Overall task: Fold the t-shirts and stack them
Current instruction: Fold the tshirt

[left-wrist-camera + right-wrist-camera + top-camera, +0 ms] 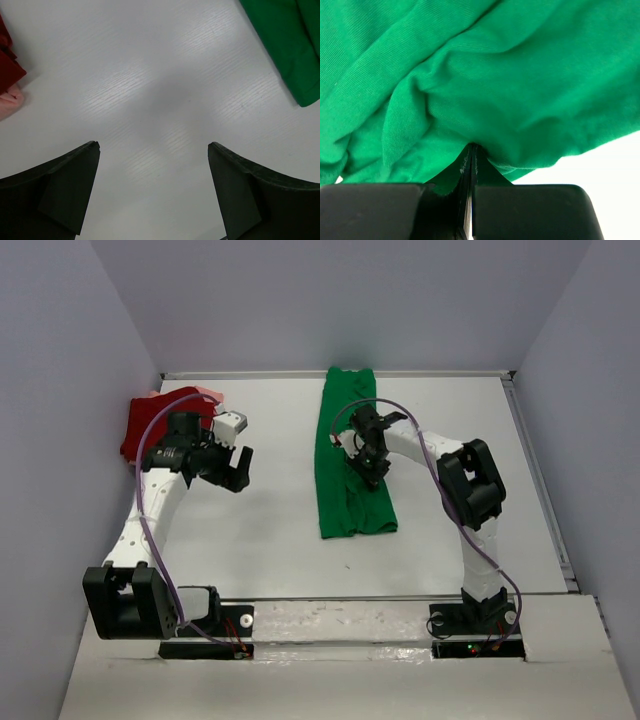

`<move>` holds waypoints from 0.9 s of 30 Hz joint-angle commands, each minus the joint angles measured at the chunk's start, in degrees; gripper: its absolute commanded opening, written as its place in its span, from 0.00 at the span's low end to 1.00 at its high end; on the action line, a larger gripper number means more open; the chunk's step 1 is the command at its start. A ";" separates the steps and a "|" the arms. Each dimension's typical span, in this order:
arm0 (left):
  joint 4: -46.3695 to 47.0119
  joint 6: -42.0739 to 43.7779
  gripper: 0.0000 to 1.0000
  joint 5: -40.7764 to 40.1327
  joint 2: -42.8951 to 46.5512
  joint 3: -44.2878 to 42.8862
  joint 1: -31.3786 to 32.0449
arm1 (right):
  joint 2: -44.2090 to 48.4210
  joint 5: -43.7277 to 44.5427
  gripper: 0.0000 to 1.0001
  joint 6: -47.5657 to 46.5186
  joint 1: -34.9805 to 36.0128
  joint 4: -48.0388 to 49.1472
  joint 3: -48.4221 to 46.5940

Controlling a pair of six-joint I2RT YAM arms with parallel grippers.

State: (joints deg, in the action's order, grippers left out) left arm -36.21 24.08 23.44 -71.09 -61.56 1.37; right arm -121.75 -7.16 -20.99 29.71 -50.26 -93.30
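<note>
White table (280, 530), green t-shirt (340, 512) in right claw (471, 150)

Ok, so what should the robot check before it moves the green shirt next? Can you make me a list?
1. Right jaws gripping the green t-shirt: ok, they are shut on a fold of it.
2. Left jaws free to help: ok, wide open with nothing between them, over bare table.
3. Green t-shirt lying flat: not ok, it is a long strip and bunched up where it is pinched.
4. Dark red t-shirt and pale pink t-shirt out of the way: ok, heaped in the far left corner, apart from the green one.
5. How many layers the right jaws hold: cannot tell.
</note>
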 commanded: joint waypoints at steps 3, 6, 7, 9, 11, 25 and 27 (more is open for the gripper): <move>0.43 -0.34 0.98 -0.33 0.25 -2.42 0.83 | -1.12 5.84 0.00 -0.72 -0.45 1.22 0.13; 0.35 -0.34 0.98 -0.06 -0.10 -2.69 1.09 | 0.37 4.18 0.00 -0.63 -0.45 -0.27 1.18; 0.17 -0.26 0.98 0.02 -0.36 -2.95 1.27 | 1.07 2.78 0.00 -1.24 -0.45 -1.15 1.27; 0.00 -0.26 0.98 0.55 -0.80 -3.13 1.97 | 2.92 -3.09 0.00 -1.94 -0.45 -3.51 1.45; -0.27 -0.08 0.99 1.43 -1.33 -3.39 2.50 | 6.25 -6.37 0.00 -2.21 -0.45 -5.63 0.58; -8.52 4.66 0.99 25.94 -13.35 -7.87 5.14 | 24.18 -3.83 0.55 1.39 -0.45 -13.02 0.37; -11.50 8.33 0.99 31.11 -15.73 -8.40 5.31 | 27.08 -2.26 0.52 1.66 -0.45 -11.10 7.29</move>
State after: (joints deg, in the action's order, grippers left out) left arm -41.71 27.44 42.65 -83.57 -67.57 6.11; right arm -98.04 -11.75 -20.99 29.61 -60.01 -94.50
